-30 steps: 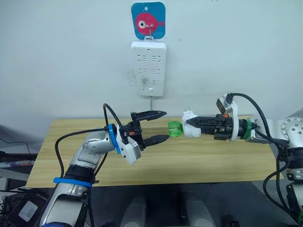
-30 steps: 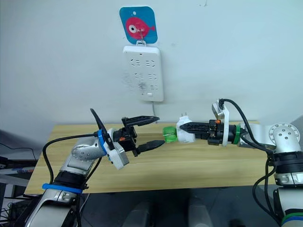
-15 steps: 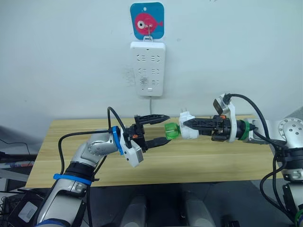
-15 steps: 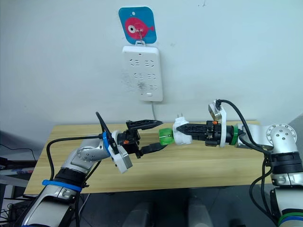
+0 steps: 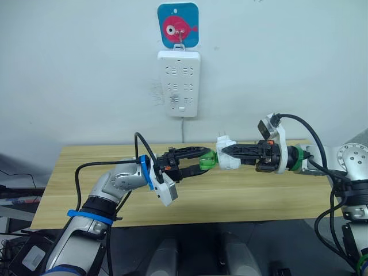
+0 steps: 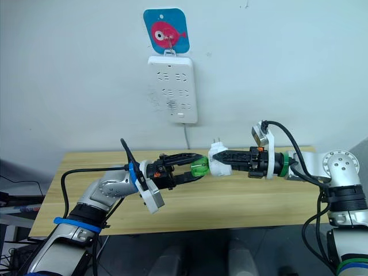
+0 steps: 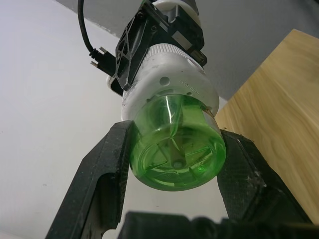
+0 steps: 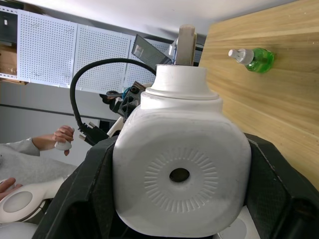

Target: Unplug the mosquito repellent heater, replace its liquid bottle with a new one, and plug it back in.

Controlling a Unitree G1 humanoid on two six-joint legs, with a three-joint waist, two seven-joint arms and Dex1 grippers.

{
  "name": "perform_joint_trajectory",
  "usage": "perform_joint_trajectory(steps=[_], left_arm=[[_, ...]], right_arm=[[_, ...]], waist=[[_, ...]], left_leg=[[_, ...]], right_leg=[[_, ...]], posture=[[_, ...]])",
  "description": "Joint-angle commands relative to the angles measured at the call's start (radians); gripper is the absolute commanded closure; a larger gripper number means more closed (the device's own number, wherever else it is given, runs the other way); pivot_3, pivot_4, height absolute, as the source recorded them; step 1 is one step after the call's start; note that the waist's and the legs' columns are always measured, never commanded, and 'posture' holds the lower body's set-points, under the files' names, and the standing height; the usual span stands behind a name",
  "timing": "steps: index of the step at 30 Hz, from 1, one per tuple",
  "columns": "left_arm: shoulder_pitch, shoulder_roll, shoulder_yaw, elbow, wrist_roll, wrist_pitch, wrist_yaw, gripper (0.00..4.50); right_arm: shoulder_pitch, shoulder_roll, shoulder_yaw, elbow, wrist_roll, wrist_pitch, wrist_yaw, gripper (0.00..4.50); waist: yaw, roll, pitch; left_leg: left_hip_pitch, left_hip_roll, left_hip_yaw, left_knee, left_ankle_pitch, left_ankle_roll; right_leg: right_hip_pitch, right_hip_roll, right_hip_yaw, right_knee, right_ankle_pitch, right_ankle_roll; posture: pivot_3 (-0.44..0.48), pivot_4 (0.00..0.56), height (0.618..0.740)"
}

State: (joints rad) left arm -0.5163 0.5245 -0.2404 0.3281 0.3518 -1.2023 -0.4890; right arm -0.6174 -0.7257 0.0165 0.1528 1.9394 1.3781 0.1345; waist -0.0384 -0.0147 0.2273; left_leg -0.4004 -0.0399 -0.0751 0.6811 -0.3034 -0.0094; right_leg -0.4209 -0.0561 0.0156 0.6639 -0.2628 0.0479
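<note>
Above the table's (image 5: pixel 86 190) rear edge, the right gripper (image 5: pixel 225 152) was clamped on the white mosquito repellent heater (image 5: pixel 228 156), held sideways in the air with its prongs up and its green liquid bottle (image 5: pixel 208 160) pointing at the other arm. The left gripper (image 5: pixel 202 158) had its two black fingers (image 7: pixel 107 172) touching either side of that bottle, still screwed into the heater. A second green bottle (image 8: pixel 253 59) stood upright on the wooden top near a far corner, and the white power strip (image 5: pixel 179 83) hung on the wall under a blue fish hook (image 5: pixel 179 24)
</note>
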Motion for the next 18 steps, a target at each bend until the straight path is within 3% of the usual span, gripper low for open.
perform_joint_trajectory(steps=[1, 5, 8, 10, 13, 14, 16, 18], left_arm=[[-0.008, 0.019, -0.07, -0.052, -0.132, 0.037, -0.031, 2.24], [0.019, 0.066, -0.178, -0.197, -0.524, 0.348, -0.23, 2.24], [0.026, 0.099, -0.193, -0.33, -0.697, 0.615, -0.356, 2.24], [0.033, 0.129, -0.189, -0.447, -0.906, 0.986, -0.366, 2.24], [0.001, 0.173, -0.13, -0.547, -1.304, 1.498, -0.326, 2.24], [-0.022, 0.181, -0.092, -0.518, -1.518, 1.685, -0.278, 2.24], [-0.062, 0.179, -0.029, -0.423, -1.827, 1.945, -0.187, 2.24], [-0.091, 0.157, -0.001, -0.291, -2.002, 2.118, -0.099, 2.24]], right_arm=[[-0.007, -0.009, -0.022, -0.038, 0.033, 0.014, 0.032, 1.49], [-0.004, -0.036, -0.01, -0.04, 0.033, 0.025, 0.047, 1.49], [0.01, -0.074, 0.009, -0.069, 0.033, 0.036, 0.067, 1.49], [0.014, -0.092, 0.019, -0.077, 0.033, 0.041, 0.085, 1.49], [0.017, -0.117, 0.028, -0.09, 0.033, 0.046, 0.12, 1.49], [0.019, -0.122, 0.032, -0.097, 0.033, 0.046, 0.129, 1.49], [0.019, -0.123, 0.042, -0.103, 0.033, 0.039, 0.133, 1.49], [0.019, -0.119, 0.051, -0.11, 0.033, 0.026, 0.128, 1.49]], waist=[[0.0, 0.0, 0.0], [-0.003, 0.0, 0.0], [-0.003, 0.0, 0.0], [-0.008, 0.0, 0.0], [-0.017, 0.0, 0.0], [-0.019, 0.0, 0.0], [-0.022, 0.0, 0.0], [-0.026, 0.0, 0.0]], left_leg=[[0.0, 0.0, 0.0, 0.0, 0.0, 0.0], [0.0, 0.0, -0.001, 0.0, 0.0, 0.0], [0.0, 0.0, -0.002, 0.0, 0.0, 0.0], [0.0, 0.0, -0.002, 0.0, 0.0, 0.0], [0.0, 0.0, -0.003, 0.0, 0.0, 0.0], [0.0, 0.0, -0.003, 0.001, 0.0, 0.0], [0.0, 0.0, -0.004, 0.001, 0.0, 0.001], [0.0, 0.0, -0.004, 0.001, 0.001, 0.001]], right_leg=[[0.0, 0.0, 0.0, 0.0, 0.0, 0.0], [0.0, 0.0, 0.0, 0.0, 0.0, 0.0], [0.0, 0.0, 0.0, -0.001, 0.0, 0.0], [0.0, 0.0, -0.001, -0.001, 0.0, 0.0], [0.001, 0.0, -0.001, -0.001, 0.0, 0.0], [0.001, 0.0, -0.001, 0.0, 0.0, 0.0], [0.001, 0.001, -0.002, 0.0, 0.0, 0.0], [0.001, 0.002, -0.002, 0.001, 0.0, 0.0]], posture=[[-0.099, 0.228, 0.74], [-0.102, 0.229, 0.74], [-0.102, 0.224, 0.74], [-0.103, 0.231, 0.74], [-0.098, 0.23, 0.74], [-0.097, 0.23, 0.74], [-0.1, 0.231, 0.74], [-0.104, 0.231, 0.74]])
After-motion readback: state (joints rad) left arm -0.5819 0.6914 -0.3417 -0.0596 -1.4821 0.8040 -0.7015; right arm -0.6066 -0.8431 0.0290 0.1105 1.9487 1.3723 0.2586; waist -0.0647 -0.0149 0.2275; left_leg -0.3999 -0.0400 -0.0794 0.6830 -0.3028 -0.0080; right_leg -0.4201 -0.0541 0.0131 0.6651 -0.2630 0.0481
